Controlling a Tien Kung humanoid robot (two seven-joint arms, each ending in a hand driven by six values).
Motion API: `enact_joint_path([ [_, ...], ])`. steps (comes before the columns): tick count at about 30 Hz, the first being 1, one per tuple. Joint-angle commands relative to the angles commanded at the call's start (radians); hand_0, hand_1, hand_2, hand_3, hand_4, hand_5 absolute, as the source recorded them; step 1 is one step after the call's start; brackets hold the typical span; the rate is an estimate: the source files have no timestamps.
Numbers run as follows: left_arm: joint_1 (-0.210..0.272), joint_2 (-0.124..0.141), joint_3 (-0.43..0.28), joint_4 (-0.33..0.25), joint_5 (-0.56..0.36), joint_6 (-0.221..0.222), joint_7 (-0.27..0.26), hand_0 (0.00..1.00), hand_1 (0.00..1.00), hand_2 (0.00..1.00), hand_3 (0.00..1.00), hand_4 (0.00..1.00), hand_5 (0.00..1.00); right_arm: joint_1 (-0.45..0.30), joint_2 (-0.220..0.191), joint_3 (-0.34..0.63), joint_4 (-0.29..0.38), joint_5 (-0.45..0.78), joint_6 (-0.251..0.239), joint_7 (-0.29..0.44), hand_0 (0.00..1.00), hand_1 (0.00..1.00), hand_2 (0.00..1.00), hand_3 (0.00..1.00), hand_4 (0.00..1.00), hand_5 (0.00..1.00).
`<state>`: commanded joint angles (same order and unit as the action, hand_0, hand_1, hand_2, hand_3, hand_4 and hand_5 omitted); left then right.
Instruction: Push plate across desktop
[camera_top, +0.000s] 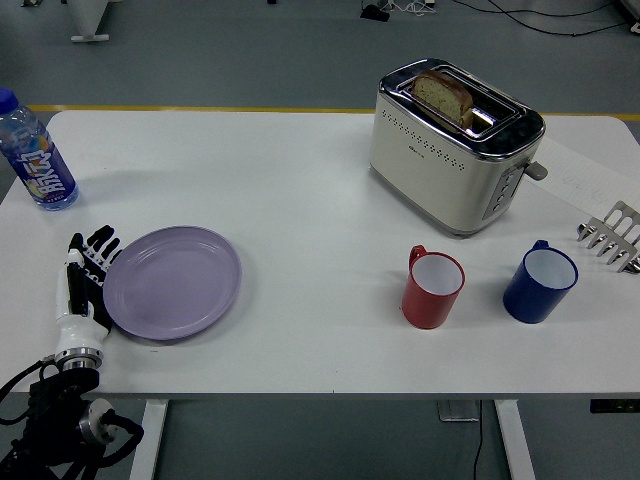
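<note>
Left arm (60, 430) cut off by bottom-left picture corner. Water bottle (32, 152) at table's (300, 200) far-left corner clipped by left edge. Metal rack (612, 235) at table's right edge clipped. Bottle label print illegible.
</note>
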<state>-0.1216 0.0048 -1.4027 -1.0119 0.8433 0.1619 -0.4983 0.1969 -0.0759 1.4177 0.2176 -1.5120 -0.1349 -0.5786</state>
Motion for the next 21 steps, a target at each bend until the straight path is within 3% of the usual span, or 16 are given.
enact_joint_path([
  [21, -0.035, -0.005, 0.045, 0.002, 0.008, -0.002, 0.0, 0.773, 0.801, 0.794, 0.659, 0.513, 0.998, -0.001, 0.0, 0.0, 0.0, -0.008, 0.003, 0.0, 0.567, 0.553, 0.684, 0.601, 0.314, 0.303],
])
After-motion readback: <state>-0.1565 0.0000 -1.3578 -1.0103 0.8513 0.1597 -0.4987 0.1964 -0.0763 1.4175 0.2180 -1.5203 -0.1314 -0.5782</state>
